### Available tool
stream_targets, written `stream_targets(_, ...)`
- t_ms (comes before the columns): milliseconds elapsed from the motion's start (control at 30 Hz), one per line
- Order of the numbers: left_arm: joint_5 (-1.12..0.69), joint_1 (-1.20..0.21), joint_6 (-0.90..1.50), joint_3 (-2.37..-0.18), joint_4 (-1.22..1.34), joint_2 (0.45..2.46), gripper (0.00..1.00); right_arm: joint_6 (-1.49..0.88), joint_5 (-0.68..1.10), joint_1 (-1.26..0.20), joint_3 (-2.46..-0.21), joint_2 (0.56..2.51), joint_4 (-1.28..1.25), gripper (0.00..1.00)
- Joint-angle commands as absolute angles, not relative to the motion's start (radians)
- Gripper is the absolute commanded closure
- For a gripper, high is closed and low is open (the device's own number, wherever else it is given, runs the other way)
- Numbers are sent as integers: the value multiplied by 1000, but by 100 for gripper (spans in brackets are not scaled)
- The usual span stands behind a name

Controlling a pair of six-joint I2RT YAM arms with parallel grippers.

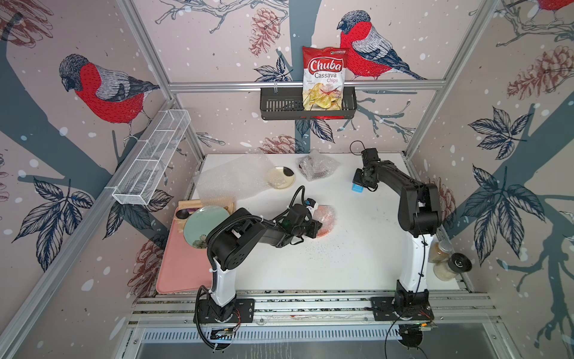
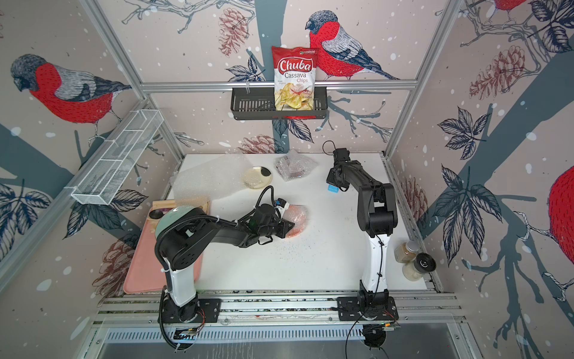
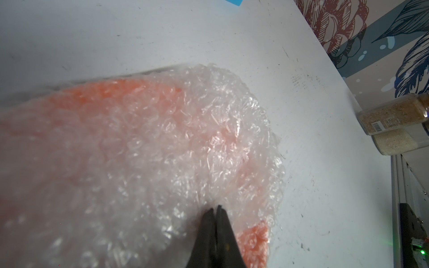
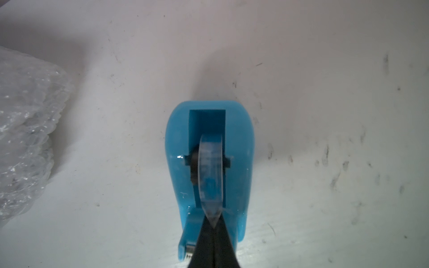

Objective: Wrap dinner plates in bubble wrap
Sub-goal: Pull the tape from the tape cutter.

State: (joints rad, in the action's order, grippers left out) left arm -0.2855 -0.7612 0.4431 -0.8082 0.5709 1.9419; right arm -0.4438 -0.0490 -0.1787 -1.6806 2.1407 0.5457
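Note:
The orange dinner plate (image 1: pixel 327 217) (image 3: pixel 104 92) lies mid-table under folded bubble wrap (image 3: pixel 185 139). My left gripper (image 3: pixel 216 207) is shut, pinching the wrap where it puckers over the plate's edge. The cream plate with a dark rim (image 1: pixel 280 177) (image 2: pixel 257 177) lies bare at the back, partly on a loose bubble wrap sheet (image 1: pixel 231 178). A wrapped dark red plate bundle (image 1: pixel 316 166) sits to its right. My right gripper (image 4: pixel 213 222) is shut on the clear tape strip coming off the blue tape dispenser (image 4: pixel 209 150) (image 1: pixel 357 187).
A pale green plate (image 1: pixel 205 225) rests on a pink tray (image 1: pixel 183 267) at the table's left edge. Two spice jars (image 1: pixel 447 258) lie by the right edge. On the walls hang a black basket (image 1: pixel 279 105) holding a chips bag and a white wire shelf (image 1: pixel 152 158).

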Motion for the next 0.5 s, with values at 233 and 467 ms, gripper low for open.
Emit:
stream_targets(233,-226,-757,444,-794,337,1970,100,-429,-49,-213,-1585,1994,570,100)
stream_targets(467,-224,-758,445,-795,334,1970,100,-506,-14,-270,-1353,1795,534,100)
